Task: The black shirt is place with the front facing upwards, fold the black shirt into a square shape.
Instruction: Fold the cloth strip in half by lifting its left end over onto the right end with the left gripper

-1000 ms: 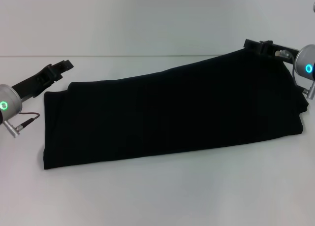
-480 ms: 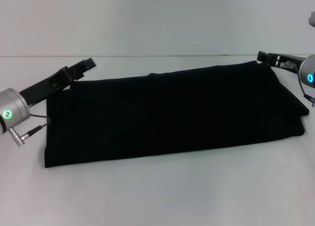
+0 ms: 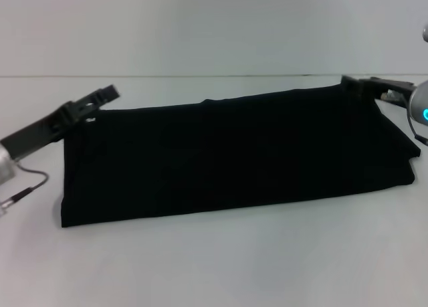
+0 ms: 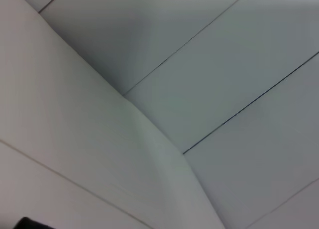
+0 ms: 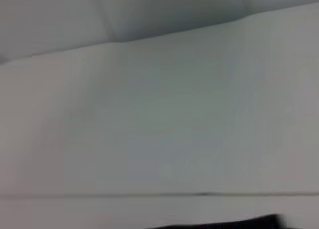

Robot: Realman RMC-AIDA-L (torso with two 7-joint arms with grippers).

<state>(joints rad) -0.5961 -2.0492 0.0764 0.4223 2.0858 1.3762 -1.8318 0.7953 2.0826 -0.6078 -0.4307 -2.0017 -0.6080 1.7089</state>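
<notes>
The black shirt (image 3: 234, 153) lies on the white table as a long folded band, stretching from left to right, with no print or label showing. My left gripper (image 3: 100, 96) hovers at the band's far left corner, its arm reaching in from the left edge. At the far right corner sits my right gripper (image 3: 353, 84), right against the cloth's edge. Neither one holds cloth. In the right wrist view only a thin dark strip (image 5: 224, 223) appears, and I cannot tell what it is.
The white table (image 3: 221, 260) runs wide in front of the shirt and ends at a pale wall (image 3: 214, 26) behind it. A thin cable (image 3: 27, 186) hangs from my left arm near the shirt's left end. The left wrist view shows only pale panels (image 4: 199, 64).
The shirt's far right edge, lifted a second ago, has come down and the band lies flatter. My left gripper has moved in to the far left corner; my right gripper has shifted right and lower.
</notes>
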